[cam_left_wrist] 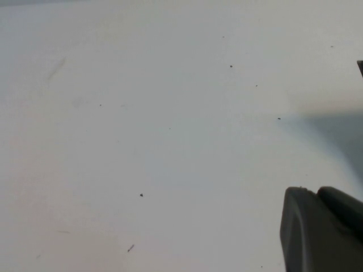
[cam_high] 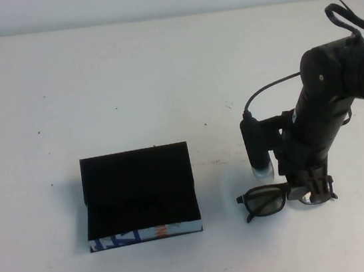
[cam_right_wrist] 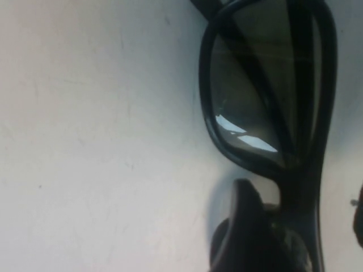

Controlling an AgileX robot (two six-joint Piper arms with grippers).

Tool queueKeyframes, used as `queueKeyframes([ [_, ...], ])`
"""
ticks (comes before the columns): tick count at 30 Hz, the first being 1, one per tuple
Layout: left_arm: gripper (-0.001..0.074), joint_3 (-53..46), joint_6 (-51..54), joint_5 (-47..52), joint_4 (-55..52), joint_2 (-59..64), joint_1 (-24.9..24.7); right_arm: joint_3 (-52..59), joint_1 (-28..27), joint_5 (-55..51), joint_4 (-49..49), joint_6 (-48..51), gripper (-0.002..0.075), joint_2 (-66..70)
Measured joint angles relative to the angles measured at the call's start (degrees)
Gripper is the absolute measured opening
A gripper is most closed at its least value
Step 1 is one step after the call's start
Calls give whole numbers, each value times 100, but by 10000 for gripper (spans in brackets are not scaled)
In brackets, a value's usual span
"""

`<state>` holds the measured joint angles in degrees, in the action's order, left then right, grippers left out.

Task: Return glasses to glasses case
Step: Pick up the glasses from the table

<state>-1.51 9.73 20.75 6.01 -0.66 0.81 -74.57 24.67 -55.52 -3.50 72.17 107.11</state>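
The dark-framed glasses [cam_high: 265, 200] lie on the white table, right of the glasses case and a short gap from it. The glasses case [cam_high: 141, 205] stands open, showing its black lining, black lid and patterned white front side [cam_high: 125, 239]. My right gripper [cam_high: 313, 192] is down at the table over the right half of the glasses. In the right wrist view the glasses [cam_right_wrist: 261, 85] are in the right half of the picture and my right gripper [cam_right_wrist: 300, 212] is open, one finger on each side of the frame beside the bridge. My left gripper [cam_left_wrist: 317, 195] is shut and empty over bare table, out of the high view.
The white tabletop [cam_high: 129, 89] stretches around the case and behind it. The right arm's black camera stalk [cam_high: 256, 149] stands just behind the glasses. The table's far edge [cam_high: 153, 17] meets a pale wall.
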Motion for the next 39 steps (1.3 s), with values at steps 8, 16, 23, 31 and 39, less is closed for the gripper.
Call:
queueKeyframes([
  [8, -1, 0, 0, 0, 0, 0, 0, -190, 0, -59, 0, 48, 345, 254],
  [16, -1, 0, 0, 0, 0, 0, 0, -215, 0, -101, 0, 48, 326, 342],
  [23, -1, 0, 0, 0, 0, 0, 0, -215, 0, -187, 0, 48, 288, 351],
  [31, -1, 0, 0, 0, 0, 0, 0, -215, 0, -388, 0, 48, 174, 351],
  [39, -1, 0, 0, 0, 0, 0, 0, -215, 14, -760, -20, 48, 50, 172],
])
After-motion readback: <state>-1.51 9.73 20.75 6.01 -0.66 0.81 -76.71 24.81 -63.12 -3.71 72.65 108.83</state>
